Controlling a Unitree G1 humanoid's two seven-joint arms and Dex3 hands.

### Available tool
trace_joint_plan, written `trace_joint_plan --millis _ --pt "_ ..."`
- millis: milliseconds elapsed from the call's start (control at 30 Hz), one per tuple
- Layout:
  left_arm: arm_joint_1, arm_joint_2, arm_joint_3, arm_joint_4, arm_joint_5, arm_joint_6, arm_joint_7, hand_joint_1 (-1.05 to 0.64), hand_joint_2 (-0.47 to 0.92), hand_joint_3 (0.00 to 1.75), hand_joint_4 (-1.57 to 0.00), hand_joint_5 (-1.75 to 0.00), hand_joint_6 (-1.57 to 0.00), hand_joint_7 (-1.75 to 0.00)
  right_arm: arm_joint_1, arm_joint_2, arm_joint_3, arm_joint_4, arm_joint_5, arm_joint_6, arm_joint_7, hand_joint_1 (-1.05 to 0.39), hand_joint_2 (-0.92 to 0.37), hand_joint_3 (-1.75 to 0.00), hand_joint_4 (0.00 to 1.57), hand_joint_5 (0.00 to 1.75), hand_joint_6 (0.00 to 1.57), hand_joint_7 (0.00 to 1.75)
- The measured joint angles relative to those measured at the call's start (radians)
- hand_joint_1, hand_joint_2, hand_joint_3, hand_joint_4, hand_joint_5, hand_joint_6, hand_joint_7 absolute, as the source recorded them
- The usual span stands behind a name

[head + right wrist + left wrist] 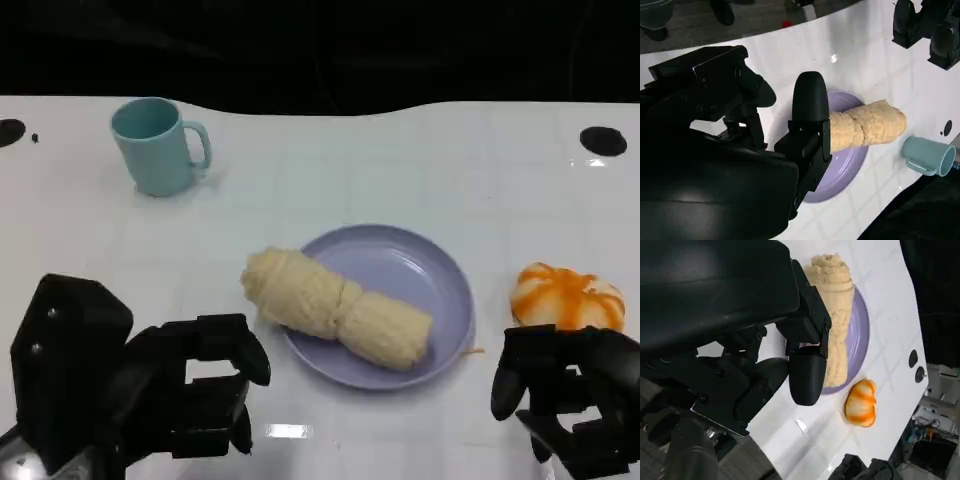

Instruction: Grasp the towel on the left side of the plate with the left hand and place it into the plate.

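In the head view the rolled cream towel (335, 307) lies across the lavender plate (420, 270), one end resting on the plate's floor and the other end sticking out over the plate's rim on the side toward the teal mug (158, 146). The left hand (190, 385) sits on the near side of the plate, just short of the towel's overhanging end, its fingers closed and holding nothing, clear of the towel. The right hand (565, 395) is on the plate's other side, next to an orange-and-white object (567, 296); its fingers look curled, but I cannot tell whether they are closed. In the left wrist view the left hand's fingers (807, 375) are closed in front of the towel, with a gap between them and the plate. In the right wrist view the right hand's fingers (810, 107) reach toward the plate, the towel lying on it beyond them, untouched, with the mug past the towel's far end.
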Motion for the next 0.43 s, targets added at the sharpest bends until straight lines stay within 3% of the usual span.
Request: trace_joint_plan --millis 433 --pt "-0.005 0.035 0.001 0.023 -0.009 -0.003 -0.012 -0.1 0.51 1.27 -0.77 -1.75 -0.73 -1.61 0.0 0.002 0.009 0.0 -0.003 0.0 -0.014 0.09 -0.65 -0.99 0.67 1.69 0.65 1.45"
